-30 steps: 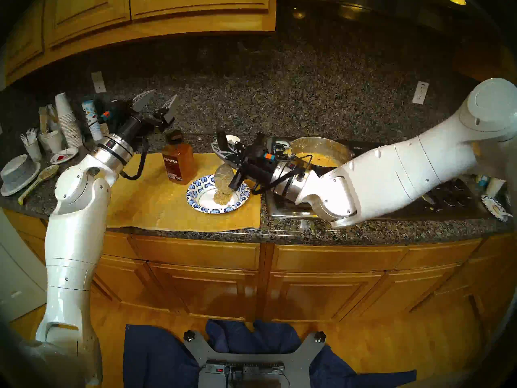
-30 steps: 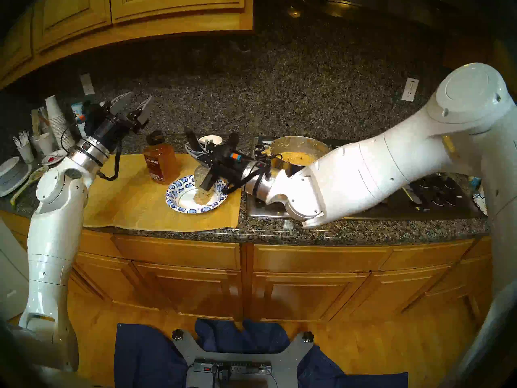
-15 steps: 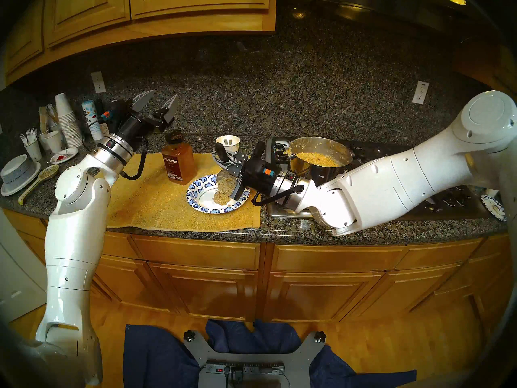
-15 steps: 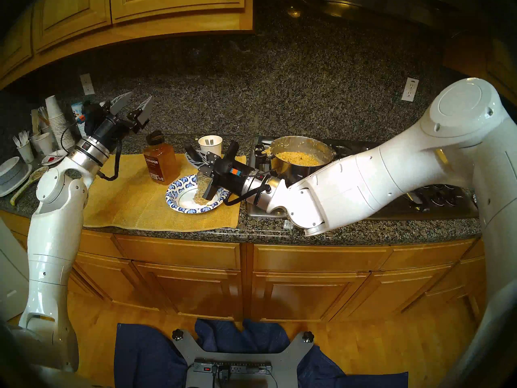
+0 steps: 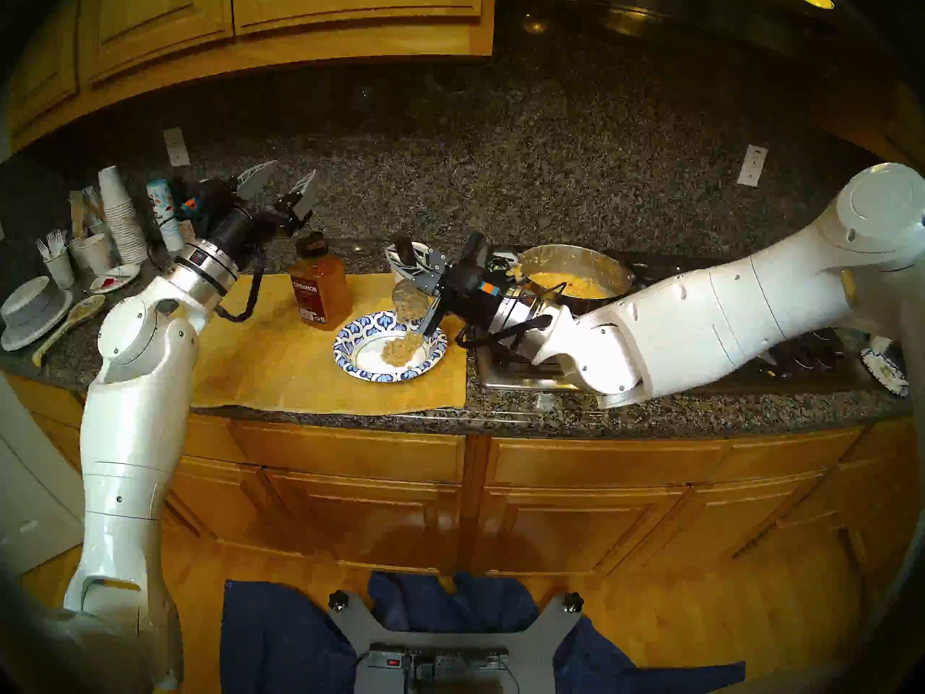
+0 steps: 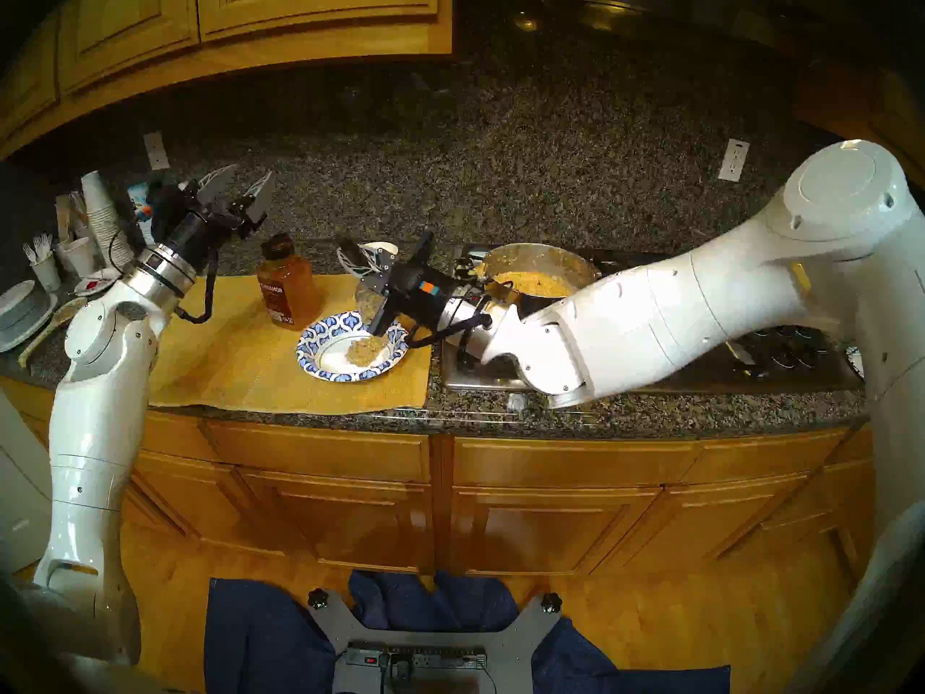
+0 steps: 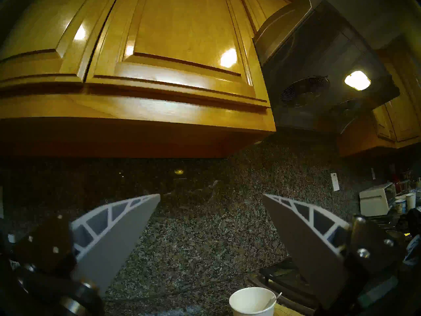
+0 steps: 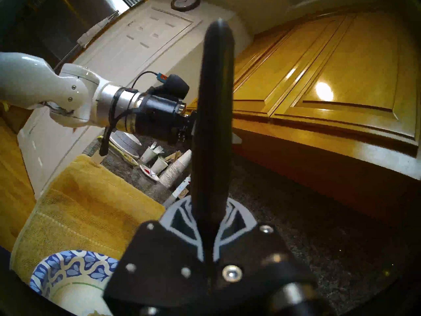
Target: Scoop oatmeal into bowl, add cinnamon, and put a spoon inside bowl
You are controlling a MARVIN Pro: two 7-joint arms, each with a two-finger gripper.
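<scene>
Right tool [image 5: 408, 262] is clamped tight on the dark handle of the ladle [image 5: 411, 301]. In the right wrist view the handle [image 8: 213, 117] stands up between the closed fingers. Ladle cup hangs tipped above the far side of the bowl [image 5: 350, 335], and some oatmeal is stuck in it. I see a lump of oatmeal [image 5: 400, 350] in the bowl, right of the bowl's centre, under the cup.

Bowl sits on the yellow mat [image 5: 260, 357] on the tabletop [image 5: 525, 407]. All places below are relative to the bowl:
- cinnamon [image 5: 318, 290]: upright on the mat, just behind and left, cap on, not touching.
- pot [image 5: 575, 277]: behind and right, on the stove, more oatmeal inside.
- paper cup [image 7: 251, 301]: behind, mostly hidden by the right tool in the head views. Left wrist view shows a thin white utensil in it; I can't tell if that's the spoon.
- left tool [image 5: 280, 187]: well apart, up and to the left, jaws spread wide, holding nothing, pointing up at the backsplash.
- stacked cups [image 5: 120, 217] and plain bowls [image 5: 32, 312]: far left on the tabletop.
</scene>
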